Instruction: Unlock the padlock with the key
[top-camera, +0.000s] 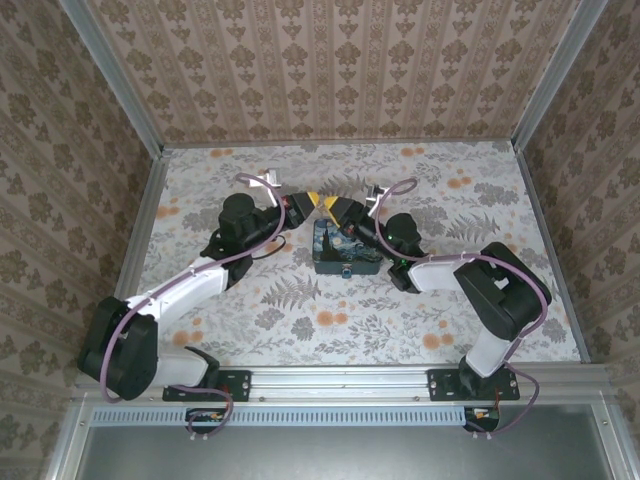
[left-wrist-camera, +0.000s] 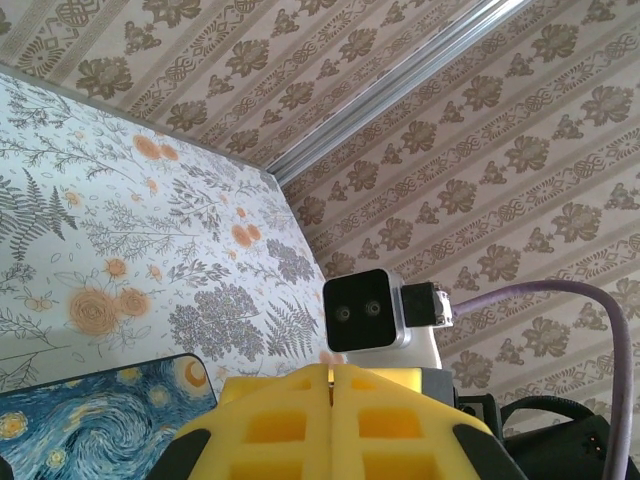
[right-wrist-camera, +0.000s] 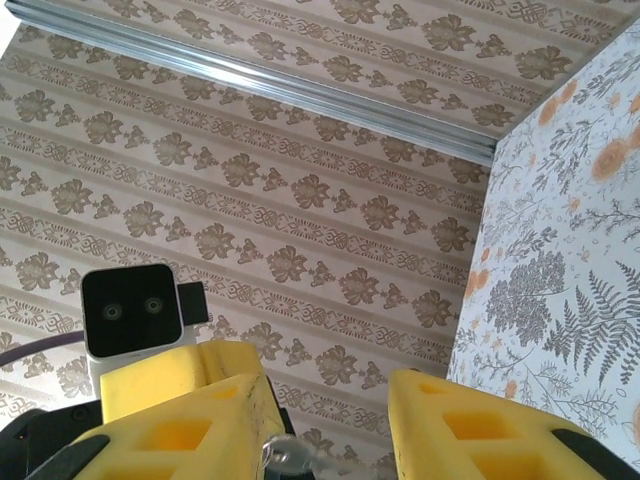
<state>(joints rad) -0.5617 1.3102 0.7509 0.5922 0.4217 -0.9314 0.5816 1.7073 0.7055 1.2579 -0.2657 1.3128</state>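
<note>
Wallpapered wall (right-wrist-camera: 300, 200) — key (right-wrist-camera: 290, 458) inside left claw

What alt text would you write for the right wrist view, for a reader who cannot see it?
The right gripper has its two yellow fingers apart, and a small silvery metal piece shows at the bottom edge between them. Behind are the other arm's camera, a patterned wall and the floral table.

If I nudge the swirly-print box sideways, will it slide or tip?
Probably slides: the box sits low and flat on the table. Its rounded corners and smooth painted lid look slippery for the left gripper, so push low on a side wall.
</note>
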